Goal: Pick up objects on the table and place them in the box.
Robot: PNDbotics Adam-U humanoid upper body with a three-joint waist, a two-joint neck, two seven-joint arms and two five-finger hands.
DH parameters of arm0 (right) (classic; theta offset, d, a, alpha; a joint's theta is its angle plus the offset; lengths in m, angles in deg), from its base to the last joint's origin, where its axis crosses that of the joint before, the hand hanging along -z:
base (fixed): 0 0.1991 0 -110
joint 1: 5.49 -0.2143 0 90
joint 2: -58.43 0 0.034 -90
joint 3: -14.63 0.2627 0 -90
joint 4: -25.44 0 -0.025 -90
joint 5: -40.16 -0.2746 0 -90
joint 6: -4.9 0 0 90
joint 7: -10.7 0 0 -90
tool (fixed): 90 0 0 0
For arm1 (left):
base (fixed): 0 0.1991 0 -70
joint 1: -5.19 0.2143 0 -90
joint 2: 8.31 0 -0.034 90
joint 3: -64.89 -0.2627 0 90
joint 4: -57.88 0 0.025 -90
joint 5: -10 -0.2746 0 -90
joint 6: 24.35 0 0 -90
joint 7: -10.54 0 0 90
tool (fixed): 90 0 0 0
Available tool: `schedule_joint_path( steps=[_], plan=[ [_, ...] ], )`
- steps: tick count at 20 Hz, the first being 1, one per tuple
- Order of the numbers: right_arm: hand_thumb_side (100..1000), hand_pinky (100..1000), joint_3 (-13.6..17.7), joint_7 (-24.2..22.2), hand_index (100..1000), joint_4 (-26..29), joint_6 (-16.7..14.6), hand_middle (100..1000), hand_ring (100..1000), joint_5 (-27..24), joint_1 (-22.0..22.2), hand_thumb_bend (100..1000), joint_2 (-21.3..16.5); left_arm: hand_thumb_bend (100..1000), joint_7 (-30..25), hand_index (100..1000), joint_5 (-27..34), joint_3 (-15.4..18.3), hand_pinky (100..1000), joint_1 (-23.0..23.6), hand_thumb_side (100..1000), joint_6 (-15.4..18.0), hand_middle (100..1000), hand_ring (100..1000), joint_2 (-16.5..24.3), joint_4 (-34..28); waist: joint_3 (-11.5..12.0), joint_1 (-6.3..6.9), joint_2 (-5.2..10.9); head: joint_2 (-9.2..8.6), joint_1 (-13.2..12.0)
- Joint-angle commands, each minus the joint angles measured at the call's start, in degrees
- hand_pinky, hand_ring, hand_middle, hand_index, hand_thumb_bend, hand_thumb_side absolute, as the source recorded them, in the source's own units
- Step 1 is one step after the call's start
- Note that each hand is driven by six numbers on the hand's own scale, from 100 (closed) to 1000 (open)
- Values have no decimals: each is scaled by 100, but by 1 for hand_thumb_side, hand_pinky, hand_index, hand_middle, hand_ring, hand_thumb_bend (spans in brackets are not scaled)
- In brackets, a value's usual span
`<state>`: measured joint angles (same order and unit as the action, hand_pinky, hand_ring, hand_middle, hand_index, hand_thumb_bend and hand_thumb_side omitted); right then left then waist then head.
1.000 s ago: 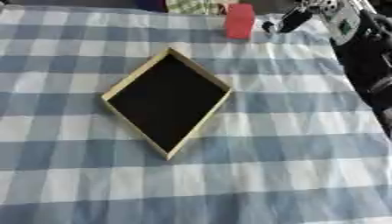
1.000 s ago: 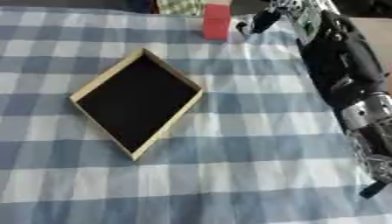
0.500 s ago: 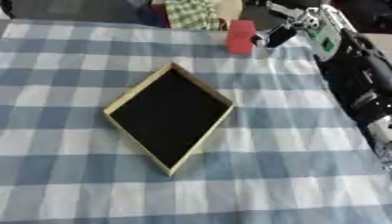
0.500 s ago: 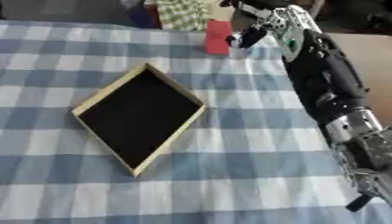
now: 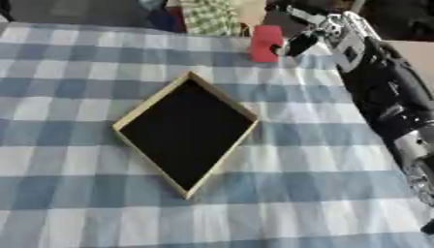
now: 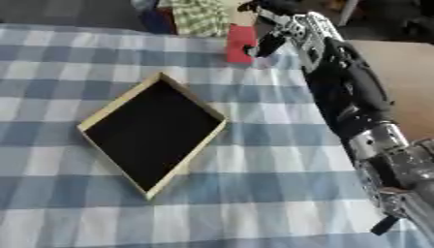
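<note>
Since the earlier frames the whole view has tilted, so the table edge and the clutter behind it show more fully at 12 o'clock; that is the camera, not the objects; the right hand [image 5: 315, 30], which a second ago stood apart to the right of the red block [image 5: 265, 42], has closed in on it and now has dark fingertips against the block's right face.

Largest item: the table, covered by a blue and white checked cloth [image 5: 76, 203], fills nearly all of both views; the cloth lies flat with broad bands running across.

Next: the right arm [image 6: 348, 92], black with silver joints, enters from 4 o'clock and runs up the right side to the far edge at 1 o'clock.

Next: the box [image 5: 149, 109], a shallow tray with a pale wooden rim and black interior, sits turned corner-on like a diamond at centre, slightly toward 9 o'clock; nothing lies inside it.

Smallest: the red block stands upright at 12 o'clock near the far table edge, well apart from the box; the right hand's fingers are curled toward it with a dark fingertip touching its right side; whether the thumb closes on the opposite face cannot be told.

Left hand does not show in either view.
</note>
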<state>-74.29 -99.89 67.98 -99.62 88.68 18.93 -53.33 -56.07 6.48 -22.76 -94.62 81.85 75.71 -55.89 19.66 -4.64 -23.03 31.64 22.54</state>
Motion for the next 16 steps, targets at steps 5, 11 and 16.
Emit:
schedule_joint_path(
  steps=[5,11,16],
  plan=[
    [100,953,157,137,981,-12,361,940,974,82,-185,338,-56,100,-37,611,5,-18,678,-90,759,0,594,717,58,-83,41,-23,39,-52,40],
    [100,961,148,196,980,-16,398,945,979,187,-208,353,-79,100,-57,610,-13,-29,679,-127,761,5,593,718,79,-83,60,-90,-36,-36,36],
    [100,948,244,170,978,-92,474,943,973,110,-224,360,-84,100,-61,608,-46,-29,679,-145,765,-14,592,718,72,-83,97,-162,-124,-88,32]
  ],
)
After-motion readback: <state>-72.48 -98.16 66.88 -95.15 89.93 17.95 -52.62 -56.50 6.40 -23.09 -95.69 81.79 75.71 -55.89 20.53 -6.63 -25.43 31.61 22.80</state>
